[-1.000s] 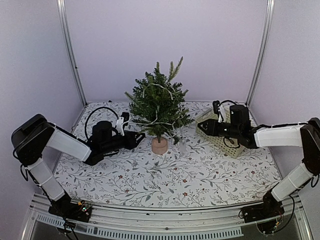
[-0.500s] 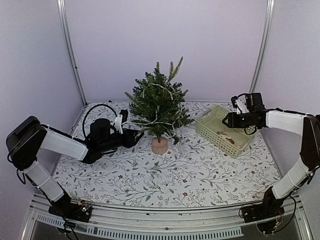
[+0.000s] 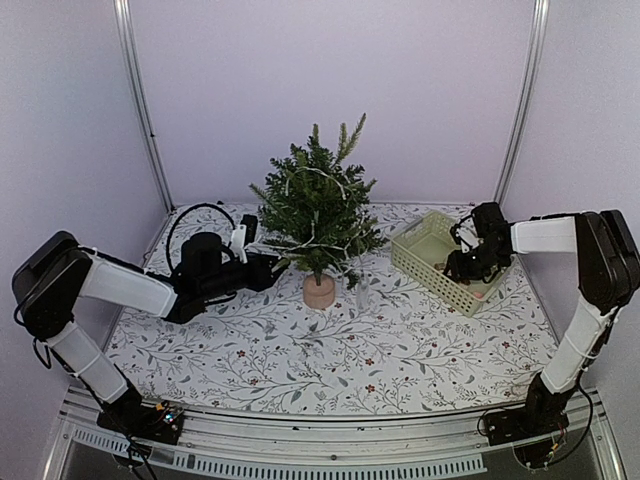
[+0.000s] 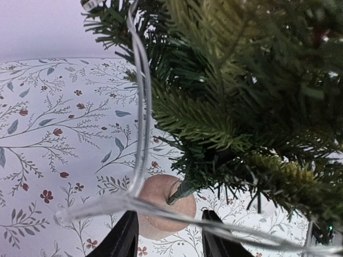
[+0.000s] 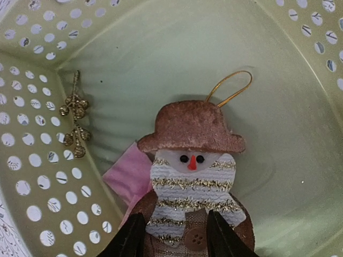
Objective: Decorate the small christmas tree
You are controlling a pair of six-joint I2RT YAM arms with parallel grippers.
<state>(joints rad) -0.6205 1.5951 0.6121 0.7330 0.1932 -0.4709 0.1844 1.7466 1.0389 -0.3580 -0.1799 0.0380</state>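
Fingers: right gripper parted astride snowman in right-edge basket, for pickup | left gripper parted, light wire across, beside tree.

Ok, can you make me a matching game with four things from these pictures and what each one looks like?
1 snowman ornament
2 small christmas tree
3 light string
4 gold sprig

A clear, draped in loops
B brown hat, red nose
C gold, beside the basket wall
D dark green, standing upright

Pairs: 1-B, 2-D, 3-A, 4-C
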